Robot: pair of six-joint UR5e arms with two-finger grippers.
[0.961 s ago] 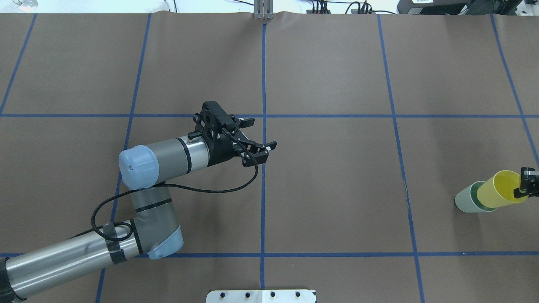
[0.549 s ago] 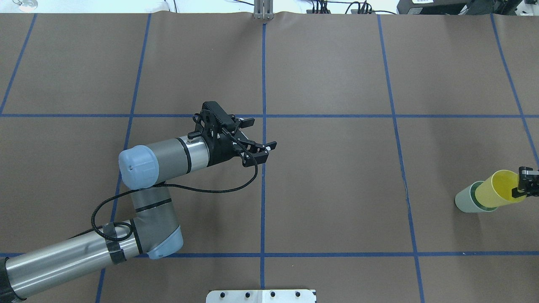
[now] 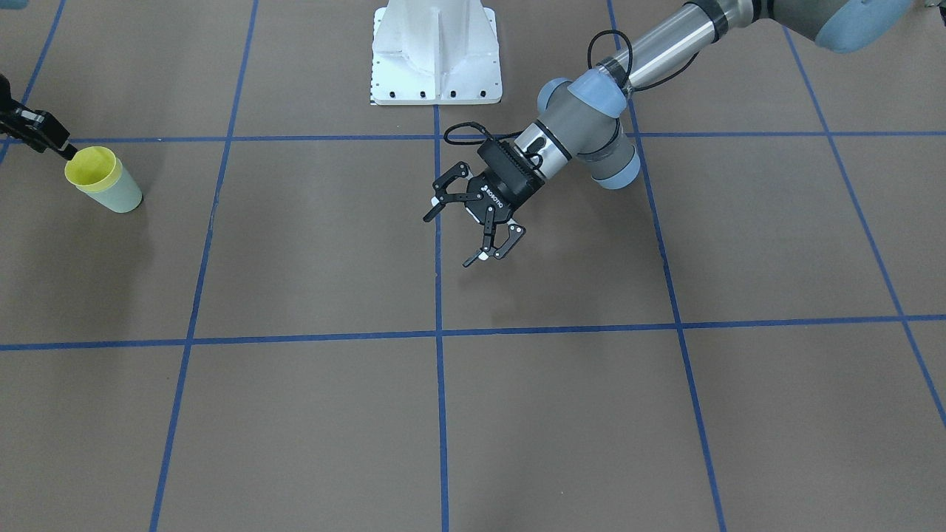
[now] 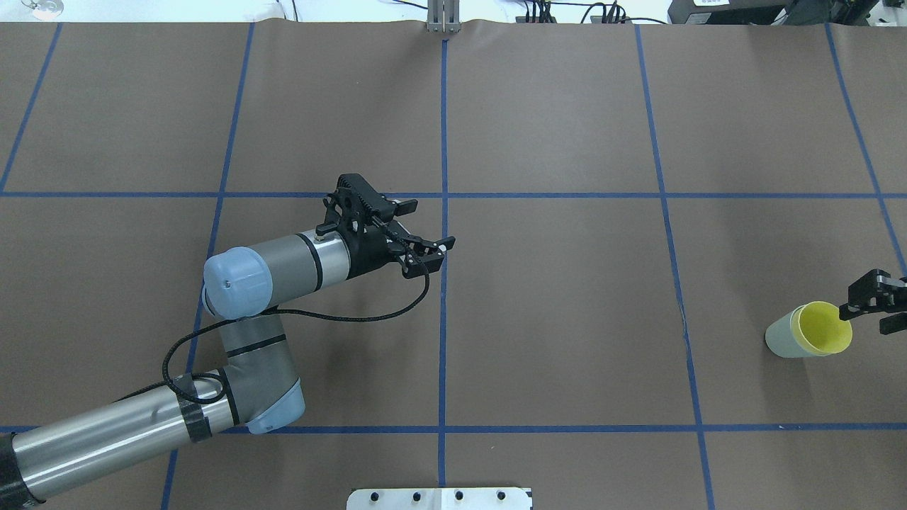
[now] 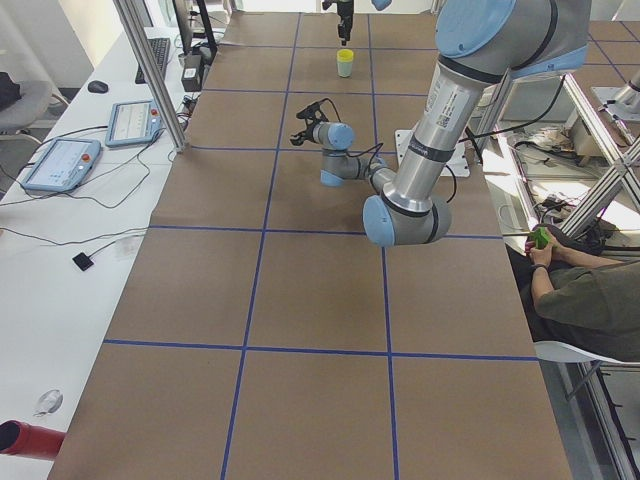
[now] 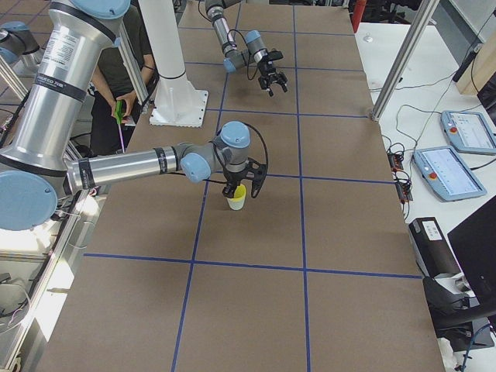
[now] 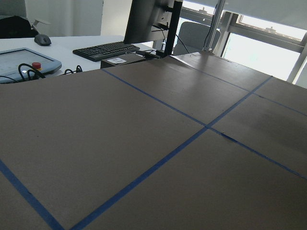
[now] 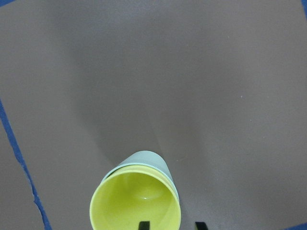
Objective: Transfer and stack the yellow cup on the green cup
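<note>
The yellow cup (image 4: 824, 328) sits nested upright inside the green cup (image 4: 779, 338) at the table's right edge; both also show in the front view, yellow cup (image 3: 90, 166) in green cup (image 3: 122, 196). In the right wrist view the yellow cup (image 8: 134, 201) fills the green cup (image 8: 144, 158). My right gripper (image 4: 866, 317) is open above the yellow rim, with neither finger inside the cup. My left gripper (image 4: 432, 224) is open and empty above the table's middle, also in the front view (image 3: 447, 241).
Blue tape lines grid the brown table. The white robot base plate (image 3: 436, 52) stands at the robot's edge. A side bench holds tablets (image 5: 60, 165) and a keyboard. A seated person (image 5: 585, 300) is beside the robot.
The yellow cup, held tilted over the green cup by my right gripper, has dropped fully into it and stands upright. The right gripper has opened. The left gripper drew back slightly.
</note>
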